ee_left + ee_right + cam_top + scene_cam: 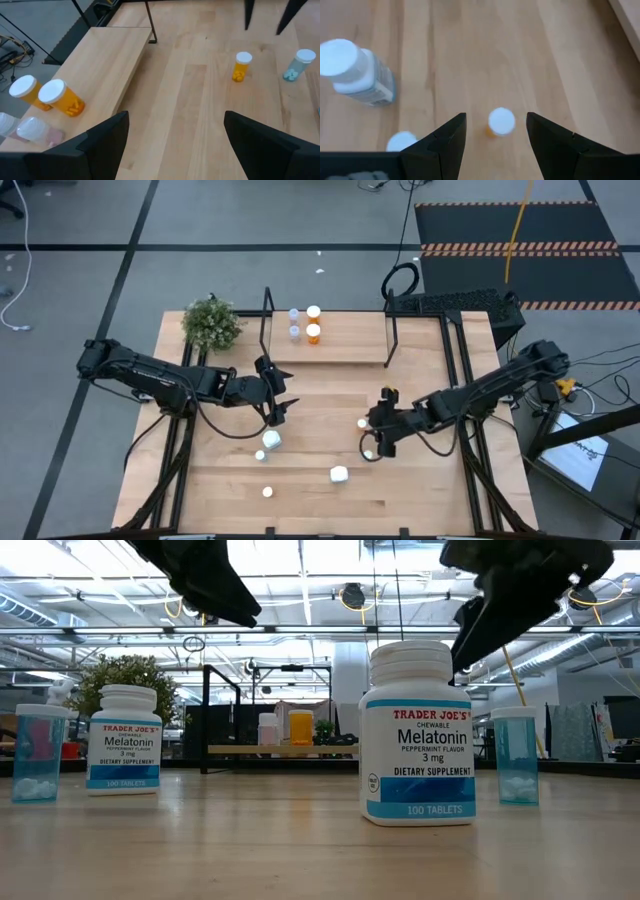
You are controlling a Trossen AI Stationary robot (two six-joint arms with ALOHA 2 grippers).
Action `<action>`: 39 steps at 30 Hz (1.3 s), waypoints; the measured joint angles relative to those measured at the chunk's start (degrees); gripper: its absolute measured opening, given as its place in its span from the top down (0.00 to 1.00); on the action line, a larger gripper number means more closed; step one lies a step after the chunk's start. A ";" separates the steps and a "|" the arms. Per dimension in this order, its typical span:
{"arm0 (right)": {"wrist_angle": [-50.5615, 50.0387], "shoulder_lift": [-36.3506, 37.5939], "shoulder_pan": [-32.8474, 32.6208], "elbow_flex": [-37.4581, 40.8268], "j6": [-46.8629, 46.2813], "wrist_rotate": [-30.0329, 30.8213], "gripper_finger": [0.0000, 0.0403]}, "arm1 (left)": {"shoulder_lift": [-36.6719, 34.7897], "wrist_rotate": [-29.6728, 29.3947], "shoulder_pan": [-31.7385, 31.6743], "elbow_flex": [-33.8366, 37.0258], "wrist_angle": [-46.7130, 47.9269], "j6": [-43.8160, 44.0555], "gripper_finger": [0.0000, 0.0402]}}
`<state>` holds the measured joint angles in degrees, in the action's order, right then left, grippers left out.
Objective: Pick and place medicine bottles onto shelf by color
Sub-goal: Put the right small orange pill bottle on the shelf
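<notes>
On the shelf [340, 340] at the far side stand two orange bottles [62, 97] and two clear ones [31, 131]. Several bottles stand loose on the table: a small orange one [500, 122], a white blue-labelled one [356, 70], another white one [339, 474] and pale blue ones [515, 755]. My right gripper [383, 440] hovers open over the table's middle right, and the small orange bottle shows between and beyond its fingertips, untouched. My left gripper [279, 408] hangs open, holding nothing, in front of the shelf's left end.
A green potted plant [212, 325] stands at the far left corner beside the shelf's black end frame [267, 315]. Bare wood lies between the shelf and the loose bottles. A keyboard [450, 305] sits beyond the far right corner.
</notes>
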<state>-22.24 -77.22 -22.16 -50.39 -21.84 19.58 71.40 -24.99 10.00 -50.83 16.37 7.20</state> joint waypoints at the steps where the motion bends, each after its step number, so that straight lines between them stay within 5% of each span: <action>1: 0.34 -0.58 0.25 0.00 0.05 -0.01 0.49 | 0.00 0.00 0.00 0.00 -0.01 -0.02 0.18; 19: 3.54 -8.46 3.13 -0.02 3.31 -1.90 0.35 | 0.00 0.02 -0.34 0.00 -0.03 -1.50 0.18; 39: 11.22 -8.78 7.58 4.85 4.79 -9.40 0.53 | 0.00 0.02 -0.72 0.00 -0.33 -1.48 0.18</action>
<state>-11.02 -86.00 -14.59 -45.54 -17.04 10.18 71.40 -24.97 9.28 -50.83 16.03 5.71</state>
